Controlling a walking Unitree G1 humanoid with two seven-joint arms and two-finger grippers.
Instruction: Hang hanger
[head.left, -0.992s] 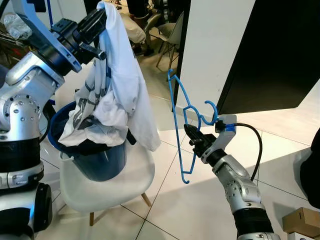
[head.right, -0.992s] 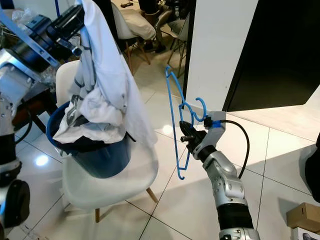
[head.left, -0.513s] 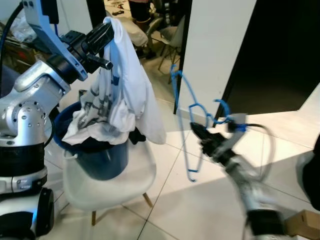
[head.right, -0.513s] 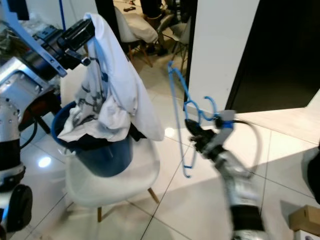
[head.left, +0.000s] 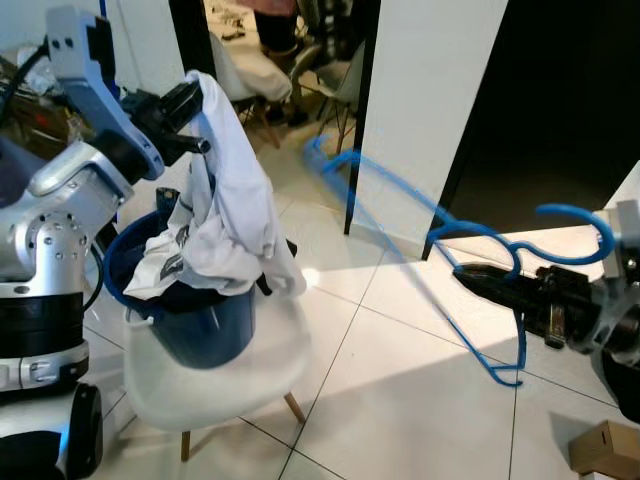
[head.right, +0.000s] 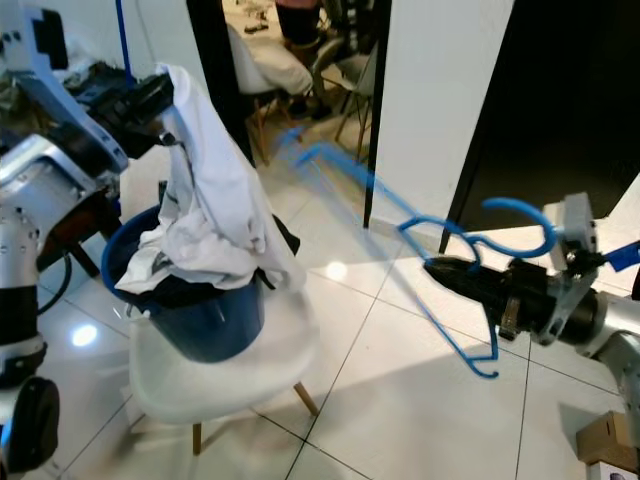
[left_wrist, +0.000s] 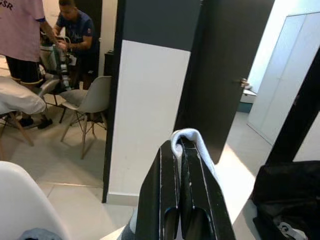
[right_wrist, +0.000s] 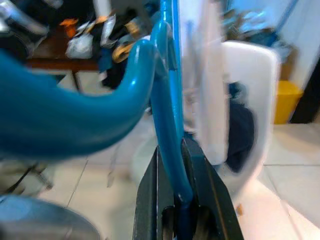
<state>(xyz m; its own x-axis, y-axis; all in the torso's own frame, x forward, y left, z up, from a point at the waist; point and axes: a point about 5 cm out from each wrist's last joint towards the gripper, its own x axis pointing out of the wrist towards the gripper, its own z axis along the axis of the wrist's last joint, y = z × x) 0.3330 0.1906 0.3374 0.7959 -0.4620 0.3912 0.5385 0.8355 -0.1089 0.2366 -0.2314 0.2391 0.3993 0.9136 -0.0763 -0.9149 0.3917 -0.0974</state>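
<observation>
The floor (head.left: 400, 380) is of glossy white tiles, with a bright patch of light on it. A white wall panel (head.left: 420, 110) with black edges stands next to a dark doorway (head.left: 560, 110). In the room behind are grey chairs (left_wrist: 90, 100) and two persons (left_wrist: 75, 35). A cardboard box (head.left: 605, 450) lies on the floor.

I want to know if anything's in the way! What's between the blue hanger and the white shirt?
Nothing. In the left eye view, only bare floor tiles lie between the blue hanger, held by the right claw, and the white shirt.
</observation>
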